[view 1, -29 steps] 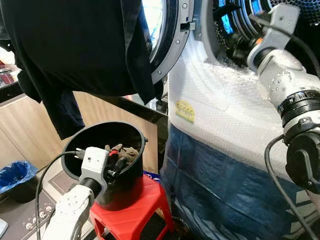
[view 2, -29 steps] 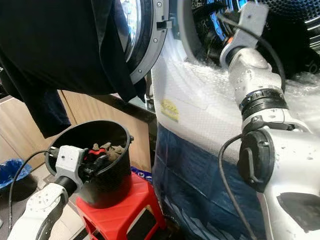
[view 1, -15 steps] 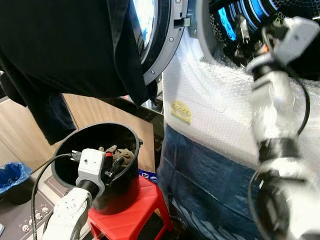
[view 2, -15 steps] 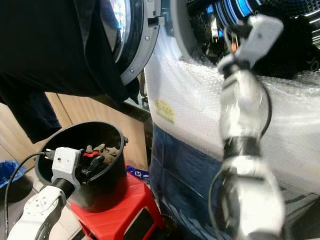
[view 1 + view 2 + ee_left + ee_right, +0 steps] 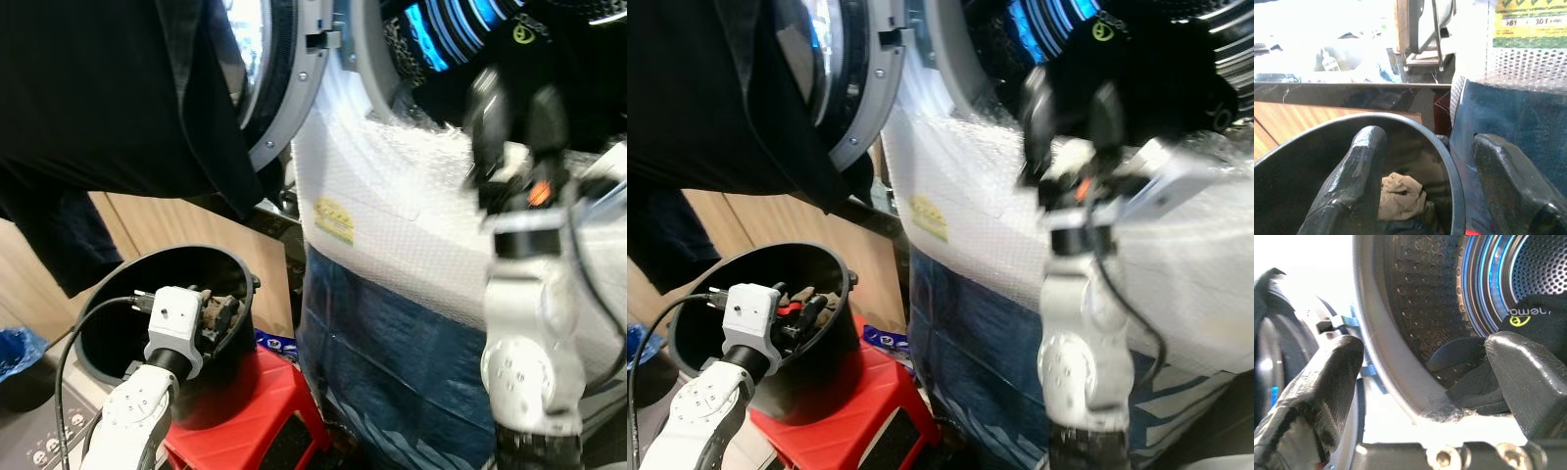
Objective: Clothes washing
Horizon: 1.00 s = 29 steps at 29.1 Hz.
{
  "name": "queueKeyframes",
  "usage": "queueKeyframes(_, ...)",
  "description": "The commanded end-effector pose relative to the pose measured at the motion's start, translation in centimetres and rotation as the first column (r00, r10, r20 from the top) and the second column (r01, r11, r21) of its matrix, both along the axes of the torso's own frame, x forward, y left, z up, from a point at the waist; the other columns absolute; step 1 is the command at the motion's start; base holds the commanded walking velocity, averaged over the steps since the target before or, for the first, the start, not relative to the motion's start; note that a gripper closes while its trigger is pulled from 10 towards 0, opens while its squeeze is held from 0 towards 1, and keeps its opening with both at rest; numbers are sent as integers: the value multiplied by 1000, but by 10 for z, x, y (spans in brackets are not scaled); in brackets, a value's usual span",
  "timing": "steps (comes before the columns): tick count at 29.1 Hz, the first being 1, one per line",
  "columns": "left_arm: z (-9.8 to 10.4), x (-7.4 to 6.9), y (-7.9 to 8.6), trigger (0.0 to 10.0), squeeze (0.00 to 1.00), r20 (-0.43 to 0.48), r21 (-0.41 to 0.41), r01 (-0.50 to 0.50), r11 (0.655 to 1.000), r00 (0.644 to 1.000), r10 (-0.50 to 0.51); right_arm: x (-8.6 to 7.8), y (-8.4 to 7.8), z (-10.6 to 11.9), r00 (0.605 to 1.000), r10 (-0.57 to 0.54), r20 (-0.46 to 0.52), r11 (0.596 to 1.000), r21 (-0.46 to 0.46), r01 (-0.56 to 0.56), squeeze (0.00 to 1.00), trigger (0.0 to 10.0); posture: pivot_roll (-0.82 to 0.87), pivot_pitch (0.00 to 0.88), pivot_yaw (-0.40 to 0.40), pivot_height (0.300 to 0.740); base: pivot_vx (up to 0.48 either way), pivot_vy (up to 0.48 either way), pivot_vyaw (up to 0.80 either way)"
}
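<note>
Before washer drum, blurred right gripper spread empty, left gripper wide over bucket.

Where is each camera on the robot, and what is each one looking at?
Left eye and right eye views: on the head, looking down at the washing machine, the black bucket on the red stool, and both arms.
Left wrist view: looks along the open left gripper into the bucket, at a beige cloth.
Right wrist view: looks past the open right gripper into the drum, at dark clothes.
Head and left wrist views share the bucket.
</note>
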<state>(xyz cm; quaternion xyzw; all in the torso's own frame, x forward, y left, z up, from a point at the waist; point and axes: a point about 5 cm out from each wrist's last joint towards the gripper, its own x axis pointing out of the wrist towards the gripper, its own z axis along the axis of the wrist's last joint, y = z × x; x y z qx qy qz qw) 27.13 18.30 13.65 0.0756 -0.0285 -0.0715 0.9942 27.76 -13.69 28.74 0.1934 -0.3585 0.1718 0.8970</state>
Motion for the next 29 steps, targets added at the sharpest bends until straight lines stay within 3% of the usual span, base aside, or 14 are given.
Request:
queueKeyframes(1,4,0,4,10000,0,20,24,-18,1000,1000,17,-8,8,3,999,37,14,999,-7,-36,0,10000,174,26,42,740,0,0,0)
queueKeyframes(5,7,3,7,10000,0,36,34,-40,999,999,39,-14,8,-12,999,-40,-29,996,-80,37,0,10000,180,23,53,740,0,0,0)
queueKeyframes(7,7,5,8,10000,0,34,31,-44,999,998,43,-17,-1,1,999,-51,5,999,14,51,0,10000,168,13,62,740,0,0,0)
queueKeyframes(11,9,7,6,10000,0,46,38,-39,998,998,38,-20,-22,-27,983,-157,-94,981,-126,144,0,10000,172,10,58,740,0,0,0)
queueKeyframes(12,8,7,6,10000,0,46,46,-31,998,999,29,-32,-21,-60,983,-26,-182,974,-227,-16,0,10000,168,8,58,740,0,0,0)
queueKeyframes(15,8,7,6,10000,0,44,51,-26,998,999,24,-49,-22,-87,957,77,-279,950,-272,-156,0,10000,165,15,57,740,0,0,0)
queueKeyframes(19,5,7,5,10000,0,37,51,-21,999,999,19,-59,-36,-146,858,15,-514,917,-336,-217,0,10000,143,20,58,740,0,0,0)
queueKeyframes(21,5,7,5,10000,0,37,51,-21,999,999,19,-59,-36,-146,858,15,-514,917,-336,-217,0,10000,143,20,58,740,0,0,0)
queueKeyframes(23,5,7,5,10000,0,37,50,-19,999,999,17,-59,-39,-165,818,-38,-574,896,-382,-226,0,10000,147,19,54,740,0,0,0)
queueKeyframes(24,4,7,3,10000,0,36,47,-15,999,999,13,-59,-44,-208,711,-124,-692,878,-411,-246,0,10000,167,13,47,740,0,0,0)
queueKeyframes(26,4,7,3,10000,0,36,47,-15,999,999,13,-59,-44,-208,711,-124,-692,878,-411,-246,0,10000,167,13,47,740,0,0,0)
queueKeyframes(27,4,7,2,10000,0,35,45,-12,999,999,10,-63,-47,-237,628,-177,-758,862,-427,-272,0,10000,167,13,47,740,0,0,0)
queueKeyframes(28,4,7,2,10000,0,35,45,-12,999,999,10,-63,-47,-237,628,-177,-758,862,-427,-272,0,10000,167,13,47,740,0,0,0)
queueKeyframes(29,3,7,1,10000,0,33,42,-10,999,999,8,-70,-52,-280,465,-215,-859,878,-378,-293,0,10000,184,8,31,740,0,0,0)
